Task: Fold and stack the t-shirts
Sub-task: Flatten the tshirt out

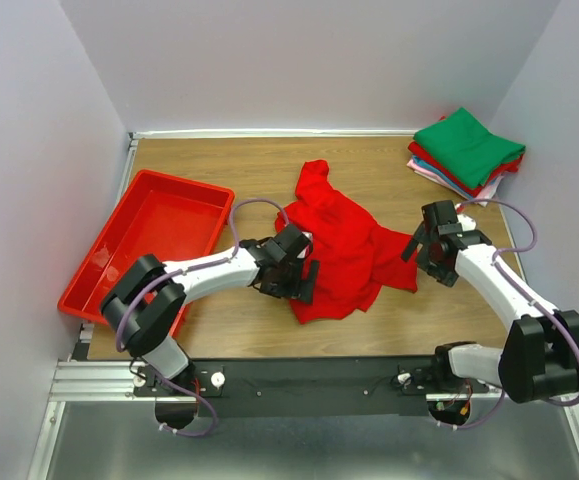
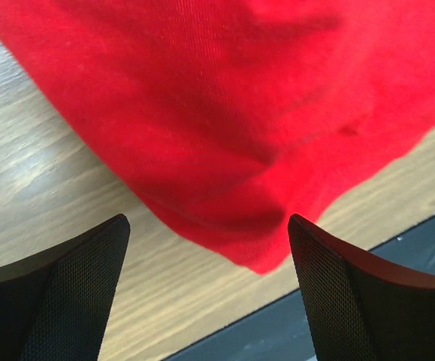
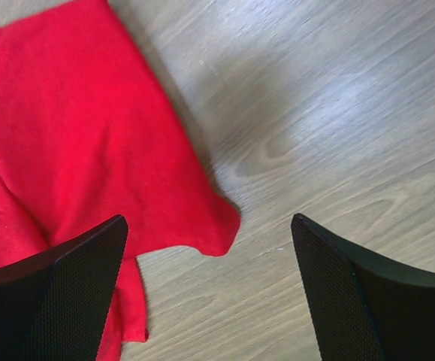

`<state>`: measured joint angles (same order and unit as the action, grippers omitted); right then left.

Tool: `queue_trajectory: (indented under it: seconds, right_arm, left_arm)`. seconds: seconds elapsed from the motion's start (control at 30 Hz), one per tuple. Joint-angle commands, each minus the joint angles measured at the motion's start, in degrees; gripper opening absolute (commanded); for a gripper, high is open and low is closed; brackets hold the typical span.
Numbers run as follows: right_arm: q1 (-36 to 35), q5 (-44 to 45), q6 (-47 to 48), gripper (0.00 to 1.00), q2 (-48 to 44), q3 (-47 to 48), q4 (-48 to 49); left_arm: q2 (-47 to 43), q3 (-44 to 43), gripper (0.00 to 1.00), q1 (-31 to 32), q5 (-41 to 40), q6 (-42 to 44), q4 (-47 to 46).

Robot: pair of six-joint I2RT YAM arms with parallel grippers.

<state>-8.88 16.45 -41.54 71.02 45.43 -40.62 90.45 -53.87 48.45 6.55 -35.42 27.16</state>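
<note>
The red t-shirt (image 1: 334, 245) lies crumpled and unfolded around the middle of the wooden desk (image 1: 209, 170), with 1 narrow end trailing toward the far wall. The 2 arms reach in from the near edge, 1 on each side of it. The left tool (image 1: 297, 272) sits at the shirt's near-left edge, spread wide and gripping nothing. Seen from its wrist, its dark mesh-faced fingers (image 2: 82, 286) stand either side of a drooping point of red cloth, with bare wood under them. The right tool (image 1: 421, 245) hangs just off the shirt's right edge, also wide open and empty. Below it a rounded corner of the cloth lies flat on the wood, nearer 1 finger (image 3: 67, 286) than the other. In the far right corner rests a stack of folded t-shirts (image 1: 466, 152), green on top, with what look like red, blue and pink layers beneath. A red tray (image 1: 159, 235) sits along the desk's left side, apart from the shirt.
</note>
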Motion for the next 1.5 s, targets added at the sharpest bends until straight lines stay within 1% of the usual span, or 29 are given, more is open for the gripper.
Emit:
queue_trajectory:
  seconds: [0.0, 0.1, 0.2, 0.23, 0.27, 0.3, 0.33, 0.4, 0.43, 0.47, 0.5, 0.53, 0.57, 0.6, 0.67, 0.7, 0.73, 0.83, 0.93, 0.97, 1.03, 1.07, 1.1, 1.17, 1.2, 1.27, 1.33, 1.47]
  right_arm:
    - [0.36, -2.82, 0.75, 0.93, 1.92, -1.48, 1.51]
    - [0.45, -4.66, 1.63, 0.86, 3.42, -1.92, 2.74]
    - [0.54, -6.42, 2.16, 0.81, 4.82, -2.27, 4.14]
    - [0.54, -7.12, 2.43, 0.80, 5.78, -2.28, 4.32]
    - [0.54, -7.48, 2.51, 0.74, 6.23, -2.36, 4.67]
    - [0.54, -7.92, 3.04, 0.72, 6.75, -2.36, 4.93]
    - [0.54, -8.71, 3.22, 0.69, 7.63, -2.45, 5.29]
    - [0.54, -9.15, 3.66, 0.57, 8.43, -2.63, 5.46]
    - [0.54, -9.15, 4.01, 0.51, 8.69, -2.71, 5.46]
    - [0.45, -9.33, 4.18, 0.44, 9.30, -2.80, 5.29]
    - [0.53, -9.50, 4.79, 0.36, 9.48, -2.80, 5.38]
    - [0.54, -10.03, 5.15, 0.32, 9.66, -2.80, 5.29]
    - [0.54, -10.47, 5.41, 0.27, 9.75, -2.72, 5.29]
    - [0.54, -11.25, 6.03, 0.18, 9.49, -2.80, 5.20]
    - [0.45, -12.92, 6.90, 0.11, 9.05, -2.54, 4.85]
    - [0.53, -13.63, 7.26, 0.04, 8.78, -2.37, 4.59]
    - [0.45, -15.29, 7.61, 0.02, 8.26, -2.19, 3.89]
    - [0.36, -19.51, 8.32, 0.02, 7.64, -1.31, 2.92]
    - [-0.08, -27.40, 9.19, 0.02, 8.51, 0.09, 1.52]
    - [-0.52, -28.56, 9.46, 0.02, 8.86, 0.62, 1.25]
    - [-1.74, -30.15, 9.72, 0.01, 9.57, 2.54, 0.98]
    - [-3.14, -31.20, 9.81, 0.01, 10.53, 3.25, 0.55]
    - [-3.94, -31.73, 9.55, 0.01, 11.06, 4.04, 0.46]
    - [-6.84, -32.62, 8.93, 0.01, 12.12, 6.50, 0.46]
    - [-8.15, -32.53, 8.15, 0.01, 13.25, 7.30, 0.46]
    - [-12.46, -32.27, 7.27, 0.01, 15.28, 10.11, 0.37]
    - [-16.58, -32.70, 5.52, 0.01, 16.77, 11.87, 0.72]
    - [-21.95, -33.41, 3.40, 0.02, 20.11, 15.73, 1.86]
  left_arm:
    - [2.96, 0.17, 0.92, 0.16, -1.71, -0.53, -2.37]
    - [4.37, -0.71, 0.89, 0.16, -2.59, 0.17, -2.46]
    - [5.69, -1.15, 0.76, 0.16, -3.73, 0.53, -2.72]
    - [6.31, -1.33, 0.68, 0.24, -3.91, 0.53, -2.90]
    - [6.75, -1.85, 0.63, 0.25, -4.17, 0.53, -2.81]
    - [7.62, -2.29, 0.53, 0.16, -4.78, 0.70, -2.81]
    - [8.15, -2.64, 0.46, 0.16, -5.14, 0.79, -2.46]
    - [9.12, -4.66, 0.31, 0.16, -6.10, 1.40, -1.59]
    - [9.91, -5.45, 0.16, 0.16, -6.11, 1.58, -0.71]
    - [10.18, -6.24, 0.10, 0.16, -8.02, 1.76, -0.18]
    - [10.88, -8.16, 0.02, 0.07, -8.91, 2.28, 0.17]
    - [11.32, -9.23, 0.00, -0.28, -9.35, 2.72, 1.05]
    - [11.67, -10.37, 0.00, -0.46, -9.62, 3.07, 1.49]
    - [12.72, -12.90, 0.00, -0.89, -10.14, 4.03, 2.28]
    - [13.95, -15.82, 0.00, -2.47, -10.67, 5.00, 3.07]
    - [14.66, -18.70, 0.00, -3.18, -11.37, 5.62, 3.34]
    - [16.23, -20.04, 0.00, -3.88, -11.64, 6.67, 3.86]
    - [19.92, -25.75, 0.00, -7.57, -11.91, 8.17, 4.39]
    - [23.62, -32.51, 0.00, -10.56, -12.17, 10.63, 5.01]
    - [24.58, -36.45, 0.00, -11.17, -12.35, 11.85, 5.36]
    - [27.74, -41.12, 0.00, -12.75, -13.84, 13.09, 7.37]
    - [28.80, -43.32, 0.00, -13.20, -14.19, 13.62, 7.99]
    - [30.99, -47.60, 0.00, -13.64, -14.63, 14.84, 8.52]
    - [32.93, -51.50, 0.00, -14.87, -14.72, 15.82, 9.40]
    - [34.77, -55.43, 0.00, -15.22, -14.89, 16.43, 9.84]
    - [36.36, -60.36, 0.00, -16.10, -16.03, 16.96, 11.34]
    - [37.86, -62.49, 0.00, -16.71, -16.30, 17.66, 11.34]
    - [39.44, -66.01, 0.00, -18.38, -16.66, 18.63, 10.64]
